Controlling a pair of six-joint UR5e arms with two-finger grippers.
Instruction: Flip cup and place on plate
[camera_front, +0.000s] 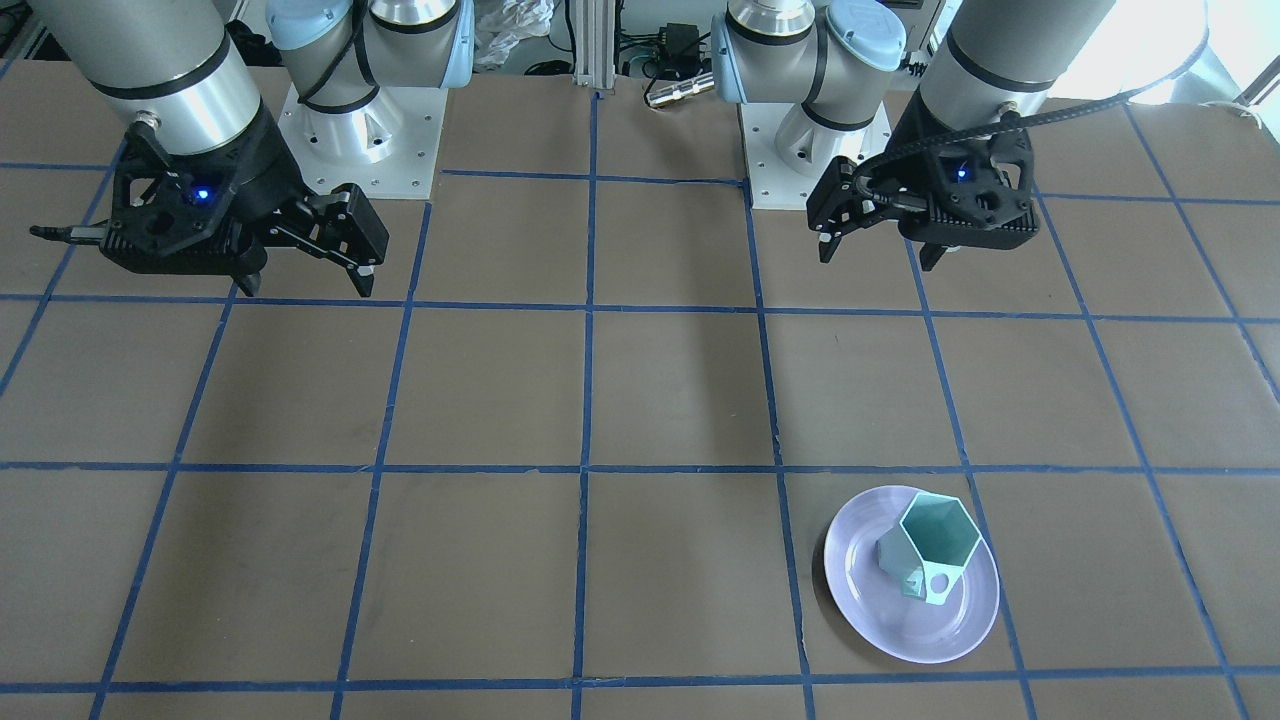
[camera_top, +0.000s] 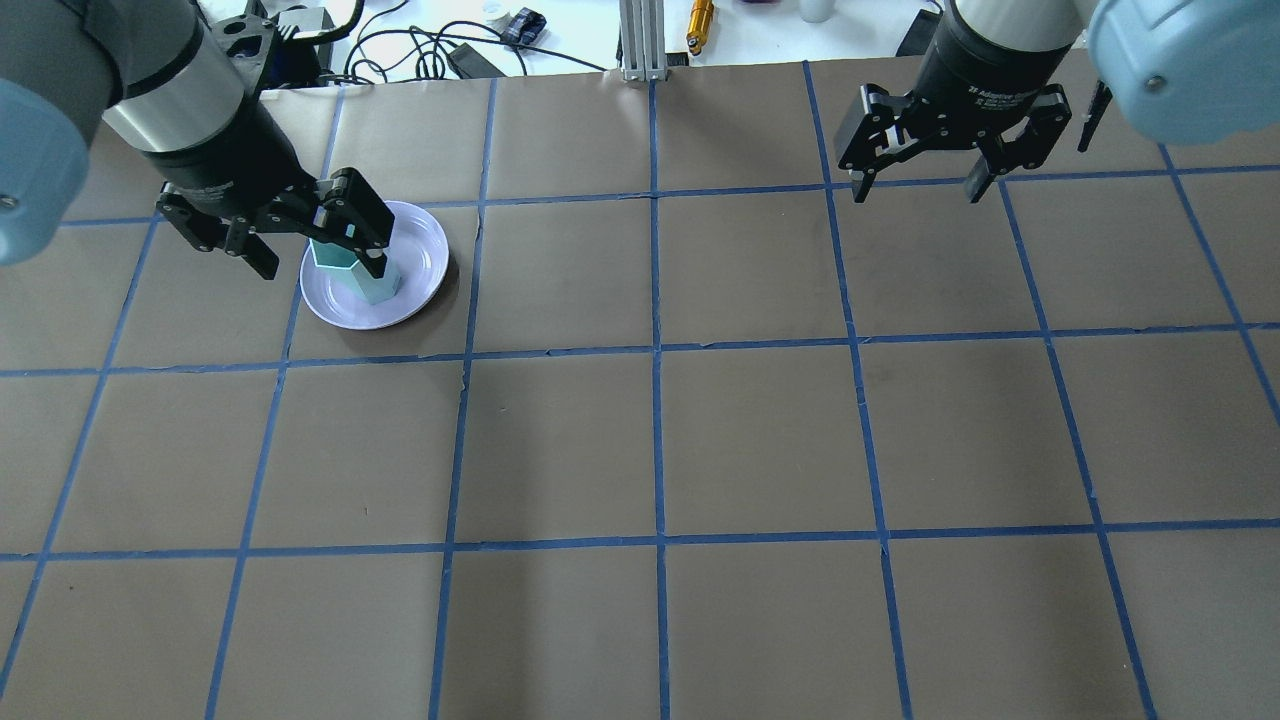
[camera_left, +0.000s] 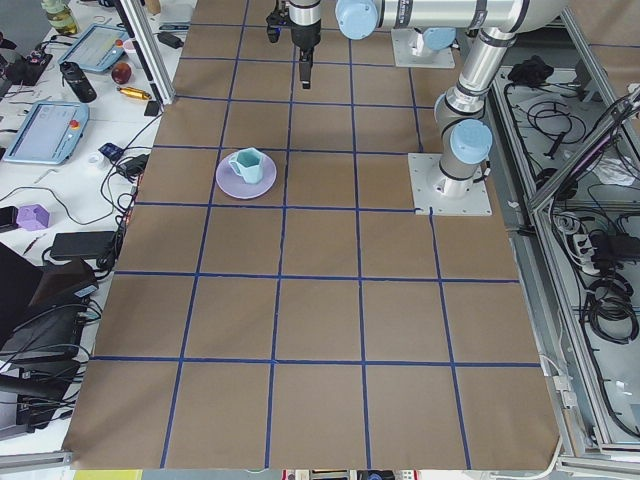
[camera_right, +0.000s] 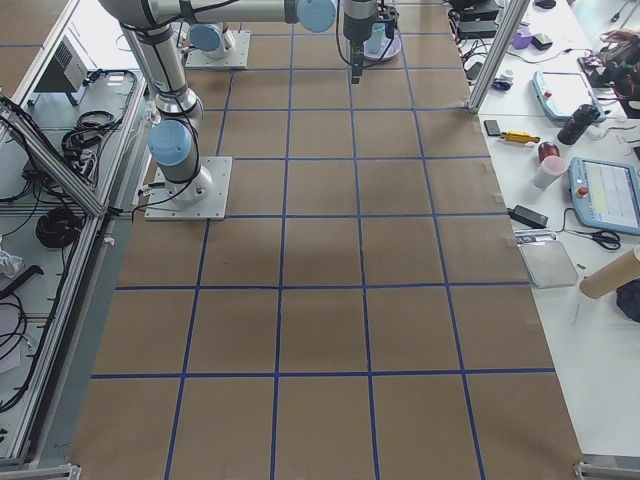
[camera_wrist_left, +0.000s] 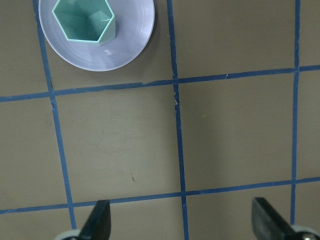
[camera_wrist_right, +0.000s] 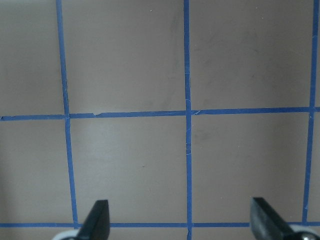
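- Front-facing view: the cup (camera_front: 935, 545) stands mouth-up on the plate (camera_front: 900, 625), toward the plate's 1 o'clock, with its handle at the cup's 6 o'clock. The left gripper (camera_front: 878, 250) and right gripper (camera_front: 308, 283) hang spread wide and empty, well apart from both. We judge the job all but done. The risk is the cup's off-centre seat near the raised rim, where a knock could tip it. We can read no writing here.
- Overhead view: the left gripper overlaps the cup in the picture. We reckon a descent or a low sweep from here could catch the hexagonal rim. We can read no writing on the right wrist.
- Left side view: cup on plate, toward 11 o'clock in the frame. Nothing legible.
- Right side view: cup and plate sit near 12 o'clock, mostly hidden behind an arm, so we cannot judge more.
- Left wrist view: the fingers (camera_wrist_left: 97, 222) stand wide with bare table between them, and cup and plate sit at 11 o'clock.
- Right wrist view: the fingers are wide apart over nothing but blue tape lines (camera_wrist_right: 187, 112).
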